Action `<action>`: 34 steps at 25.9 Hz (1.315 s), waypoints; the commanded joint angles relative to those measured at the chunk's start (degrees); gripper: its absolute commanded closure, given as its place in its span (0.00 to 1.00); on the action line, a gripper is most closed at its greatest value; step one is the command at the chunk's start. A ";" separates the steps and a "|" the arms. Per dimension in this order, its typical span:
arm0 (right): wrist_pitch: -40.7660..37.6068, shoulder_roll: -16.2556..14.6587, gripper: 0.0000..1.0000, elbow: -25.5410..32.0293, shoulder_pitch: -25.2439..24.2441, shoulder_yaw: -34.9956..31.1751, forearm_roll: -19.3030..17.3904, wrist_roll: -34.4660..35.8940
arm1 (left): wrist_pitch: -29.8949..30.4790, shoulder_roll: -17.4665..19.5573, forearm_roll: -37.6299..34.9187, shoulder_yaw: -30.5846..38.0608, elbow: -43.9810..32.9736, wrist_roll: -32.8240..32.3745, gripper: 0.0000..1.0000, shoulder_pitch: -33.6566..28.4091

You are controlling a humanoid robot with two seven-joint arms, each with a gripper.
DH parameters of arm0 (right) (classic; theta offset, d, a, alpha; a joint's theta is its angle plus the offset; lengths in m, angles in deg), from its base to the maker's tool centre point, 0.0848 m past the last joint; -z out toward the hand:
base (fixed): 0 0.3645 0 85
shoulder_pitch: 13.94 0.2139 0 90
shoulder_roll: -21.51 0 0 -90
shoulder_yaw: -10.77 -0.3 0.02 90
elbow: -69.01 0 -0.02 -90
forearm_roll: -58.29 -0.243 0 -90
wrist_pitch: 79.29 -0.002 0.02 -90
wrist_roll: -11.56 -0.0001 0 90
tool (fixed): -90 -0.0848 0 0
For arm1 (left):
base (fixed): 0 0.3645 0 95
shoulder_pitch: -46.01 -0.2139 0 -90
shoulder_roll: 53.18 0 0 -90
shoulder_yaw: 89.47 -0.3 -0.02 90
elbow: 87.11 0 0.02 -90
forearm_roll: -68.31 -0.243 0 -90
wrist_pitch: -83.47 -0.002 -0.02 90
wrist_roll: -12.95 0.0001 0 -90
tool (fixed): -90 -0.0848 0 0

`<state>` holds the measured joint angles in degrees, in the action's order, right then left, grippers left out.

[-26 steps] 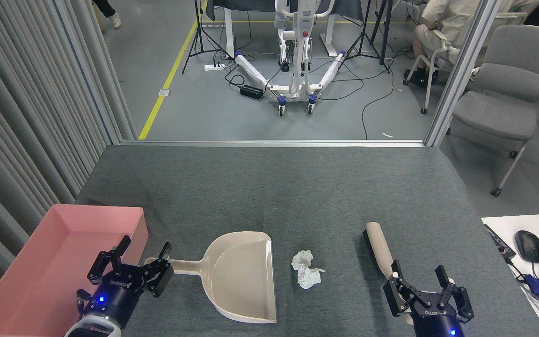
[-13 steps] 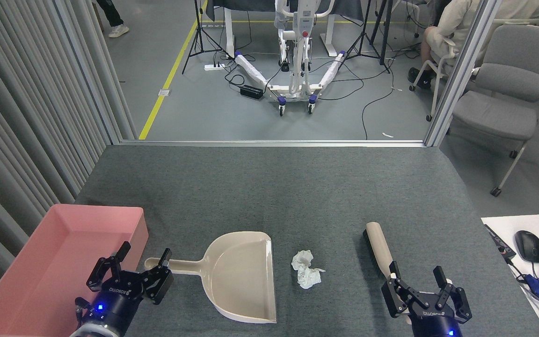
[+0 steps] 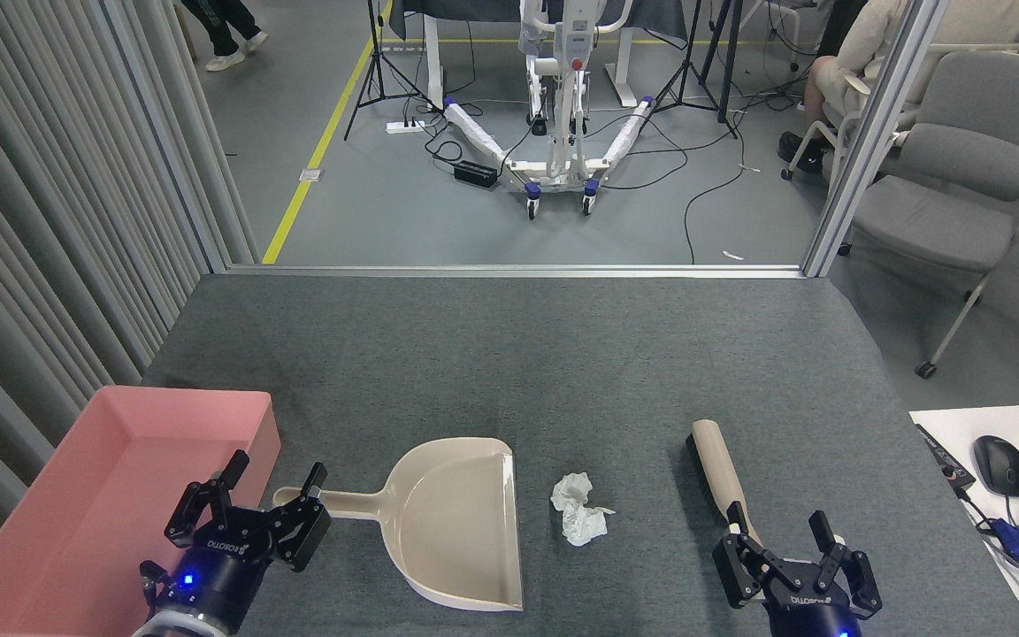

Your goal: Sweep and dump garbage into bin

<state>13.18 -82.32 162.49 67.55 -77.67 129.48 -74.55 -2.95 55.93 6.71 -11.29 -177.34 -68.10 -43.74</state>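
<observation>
The work surface is a grey carpeted platform (image 3: 563,372), bounded on the left by a ribbed grey curtain wall (image 3: 49,221) and at the far edge by a metal sill.

Nearest the camera, the left gripper (image 3: 272,474) sits at lower left with its fingers spread apart; the end of the dustpan handle lies on the carpet well below them, with no contact. The right gripper (image 3: 775,520) sits at lower right, fingers likewise spread, positioned over the near end of the brush (image 3: 715,464), which lies flat on the carpet and extends away from the camera.

The bin (image 3: 111,416) occupies the lower left corner, directly beside the left gripper. The beige dustpan (image 3: 461,531) lies flat just right of the bin, with its open mouth facing right. The garbage (image 3: 579,508) rests on the carpet just beside that mouth, between the dustpan and the brush, touching neither.

A white desk corner (image 3: 961,425) with a mouse (image 3: 999,464) appears at right. Beyond the sill are a wheeled white frame (image 3: 554,106), floor cables and a grey chair (image 3: 961,195).
</observation>
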 commanded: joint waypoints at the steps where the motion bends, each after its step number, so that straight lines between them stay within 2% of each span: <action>1: -0.27 0.47 0.02 0.22 -1.33 0.03 0.44 0.15 | 0.64 -0.13 11.76 -0.30 -3.81 -0.16 0.01 -2.01; 3: -0.18 0.47 0.02 0.22 -2.21 0.03 1.23 0.42 | 0.64 -0.39 19.05 -0.22 -6.10 -0.69 0.01 -3.59; 9: -0.09 0.73 0.02 0.04 -3.53 0.03 1.93 0.59 | 1.08 -0.39 31.53 -0.74 -6.89 -0.95 0.01 -3.86; 15: -0.01 0.91 0.02 -2.24 -3.35 -0.06 2.29 0.77 | 7.58 -0.39 46.13 -4.26 -6.36 -0.95 0.01 -3.59; 23: -0.09 1.96 0.02 -6.11 -2.65 0.47 2.29 1.65 | 12.33 -2.15 48.24 -7.60 -1.00 -0.95 0.01 -2.01; 30: -0.01 2.05 0.02 -7.08 -1.77 1.35 2.29 1.73 | 13.03 -1.97 59.93 -7.77 0.14 -0.95 0.01 -1.75; 34: 0.08 2.05 0.02 -7.87 -1.59 1.35 2.29 1.73 | 13.47 -1.88 60.28 -7.95 1.02 -0.95 0.01 -2.28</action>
<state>13.16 -80.28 155.04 65.74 -76.36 131.77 -72.79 10.35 53.98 65.97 -19.08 -176.83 -69.05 -45.64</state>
